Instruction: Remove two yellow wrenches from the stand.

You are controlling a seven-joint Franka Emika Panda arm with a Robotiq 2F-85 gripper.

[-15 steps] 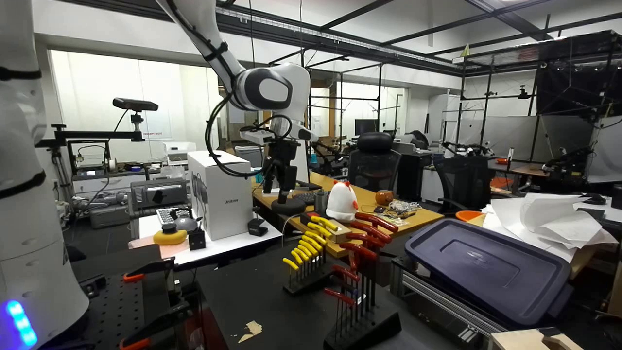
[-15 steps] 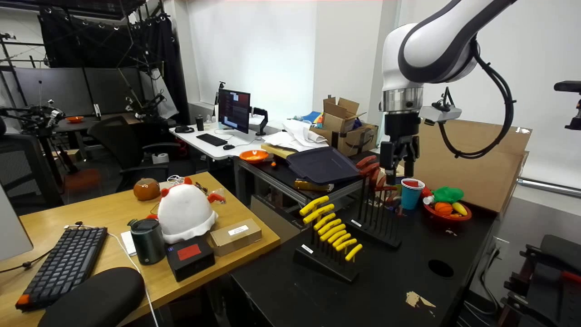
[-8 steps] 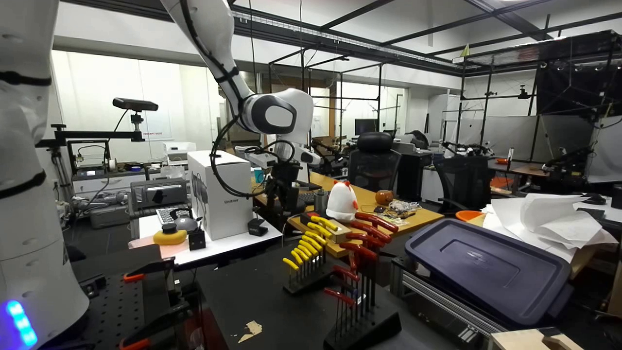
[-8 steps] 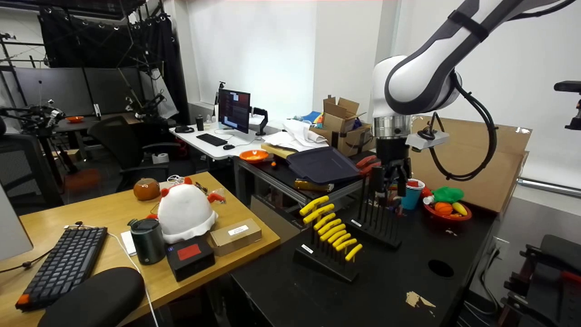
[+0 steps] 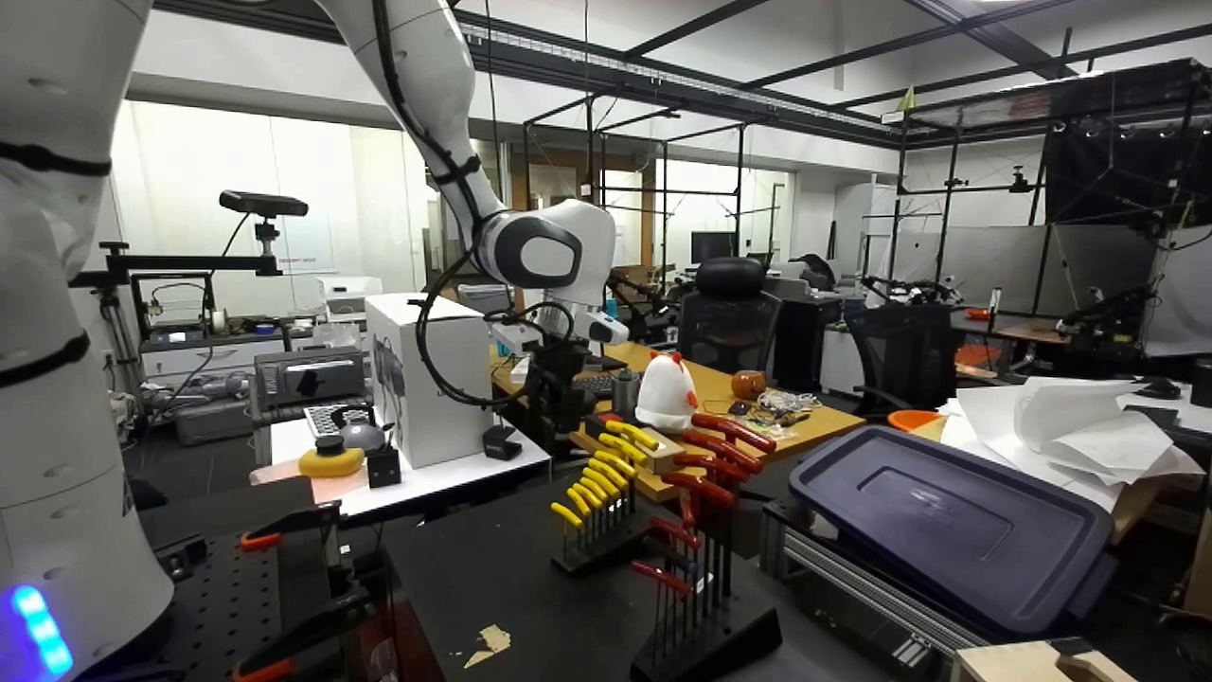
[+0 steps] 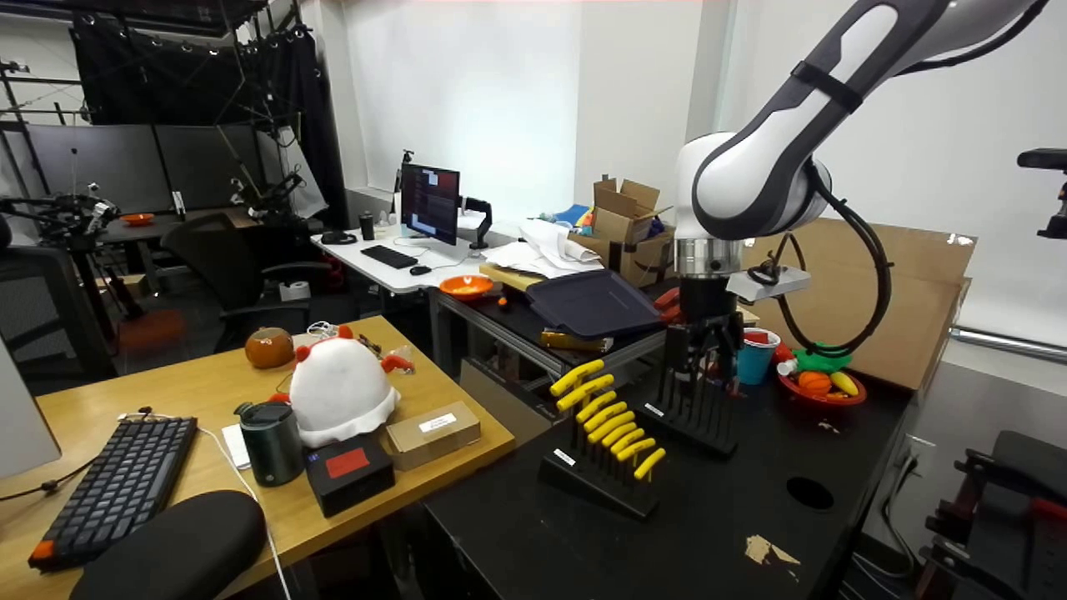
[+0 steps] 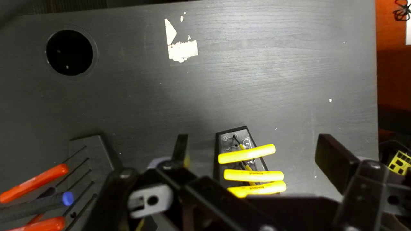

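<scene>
Several yellow wrenches (image 5: 606, 474) (image 6: 583, 390) stand in a fanned row, upright in the black stand (image 5: 582, 559) (image 6: 596, 492). My gripper (image 5: 563, 417) (image 6: 708, 371) hangs pointing down, higher than the handles and apart from them. In the wrist view the gripper (image 7: 257, 154) is wide open. Three yellow handles (image 7: 247, 154) appear in the gap between its fingers, with the stand (image 7: 228, 136) below them, and neither finger touches a handle. Gripper parts hide the rest of the row in that view.
A rack of red-handled tools (image 5: 710, 488) (image 7: 35, 183) stands close beside the yellow row on the black table (image 5: 492, 578). Farther along are a blue cup (image 6: 754, 360) and a red bowl (image 6: 821, 406) of toy food. A dark-blue lid (image 5: 956, 530) lies past the rack.
My gripper has come down toward the tools, shifting a little leftward in an exterior view. Its jaws have stayed open, and the wrenches and stand have not moved.
</scene>
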